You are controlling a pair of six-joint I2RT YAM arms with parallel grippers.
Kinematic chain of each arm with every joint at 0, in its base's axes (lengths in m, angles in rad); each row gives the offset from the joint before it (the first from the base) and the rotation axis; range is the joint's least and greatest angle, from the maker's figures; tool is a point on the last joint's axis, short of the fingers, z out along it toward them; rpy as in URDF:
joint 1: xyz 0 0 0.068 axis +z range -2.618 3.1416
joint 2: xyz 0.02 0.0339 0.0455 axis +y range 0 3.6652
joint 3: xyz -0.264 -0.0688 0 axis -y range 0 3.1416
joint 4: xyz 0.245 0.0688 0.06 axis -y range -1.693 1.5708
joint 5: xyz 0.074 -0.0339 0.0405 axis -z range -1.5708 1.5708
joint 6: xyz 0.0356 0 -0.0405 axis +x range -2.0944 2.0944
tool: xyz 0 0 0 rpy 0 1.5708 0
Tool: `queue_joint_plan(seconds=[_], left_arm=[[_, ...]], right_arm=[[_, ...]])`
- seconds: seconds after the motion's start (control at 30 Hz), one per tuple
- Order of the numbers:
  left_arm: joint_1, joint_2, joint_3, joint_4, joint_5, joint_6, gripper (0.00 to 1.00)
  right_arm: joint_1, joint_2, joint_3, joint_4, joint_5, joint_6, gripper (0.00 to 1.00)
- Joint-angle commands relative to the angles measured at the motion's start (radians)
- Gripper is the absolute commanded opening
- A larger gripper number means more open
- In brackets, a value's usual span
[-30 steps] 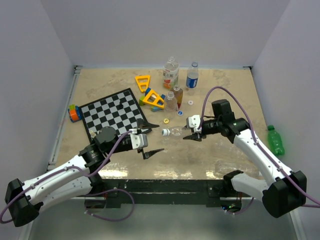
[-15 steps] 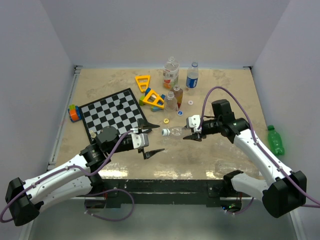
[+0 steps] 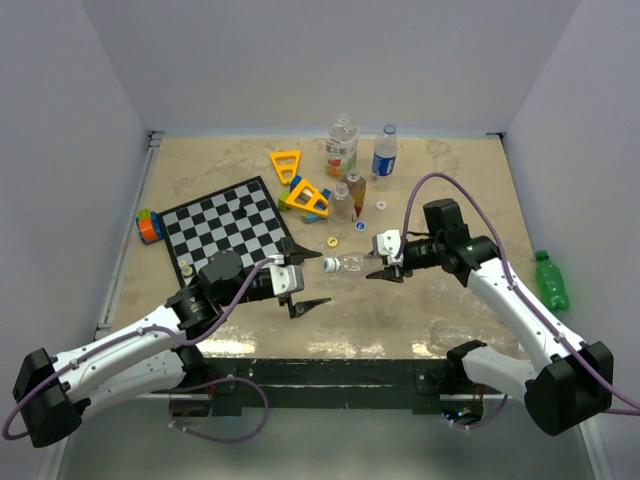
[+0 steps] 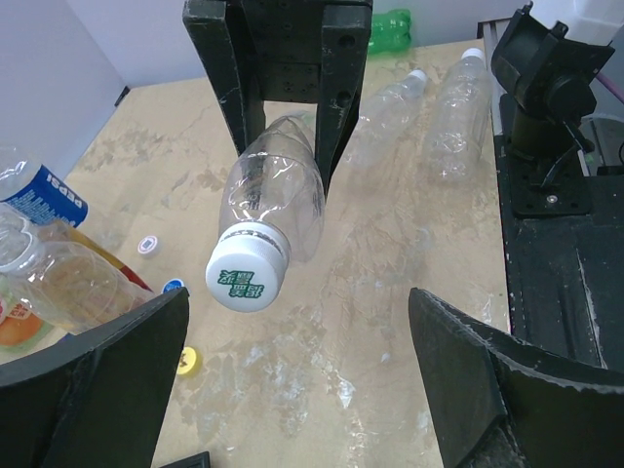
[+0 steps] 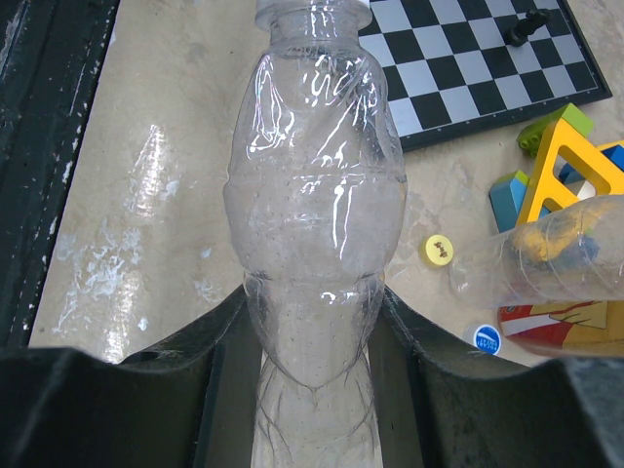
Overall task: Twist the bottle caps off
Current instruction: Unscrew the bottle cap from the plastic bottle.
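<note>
A clear unlabelled bottle (image 3: 350,263) hangs level above the table, its body pinched between the fingers of my right gripper (image 3: 384,268), which is shut on it. Its white cap (image 3: 329,265) points left. In the right wrist view the bottle (image 5: 312,185) runs up from the right gripper (image 5: 312,327), with the cap cut off at the top edge. My left gripper (image 3: 310,277) is open wide, level with the cap and just short of it. In the left wrist view the white cap (image 4: 248,276) sits left of centre, slightly beyond the left gripper (image 4: 300,304), touching neither finger.
A chessboard (image 3: 225,225) lies at the left, with coloured blocks (image 3: 149,226) beside it. Yellow triangular frames (image 3: 286,165) and several upright bottles (image 3: 342,147) stand behind. Loose caps (image 3: 333,241) lie near them. Clear bottles (image 3: 450,335) lie at the near edge. A green bottle (image 3: 550,280) is at far right.
My left gripper has crept to the right, closer to the white cap, still wide open. The right arm and the bottle have not moved.
</note>
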Motion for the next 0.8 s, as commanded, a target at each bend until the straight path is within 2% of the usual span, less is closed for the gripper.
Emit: queue_joint_plan(seconds=[0.0,0.13,0.33,0.67,0.77], left_arm=[[0.001,0.005,0.026,0.057,0.015,0.004,0.98],[0.001,0.019,0.029,0.063,0.022,0.004,0.97],[0.001,0.069,0.052,0.079,0.029,0.001,0.88],[0.001,0.053,0.054,0.123,-0.063,-0.053,0.78],[0.001,0.053,0.061,0.119,-0.091,-0.071,0.72]], right_arm=[[0.003,-0.002,0.008,0.0,-0.001,-0.009,0.13],[0.003,-0.001,0.008,0.0,-0.001,-0.009,0.13],[0.003,-0.001,0.008,0.0,-0.001,-0.01,0.13],[0.001,-0.001,0.008,0.0,-0.001,-0.009,0.13],[0.003,0.001,0.008,0.0,-0.001,-0.009,0.13]])
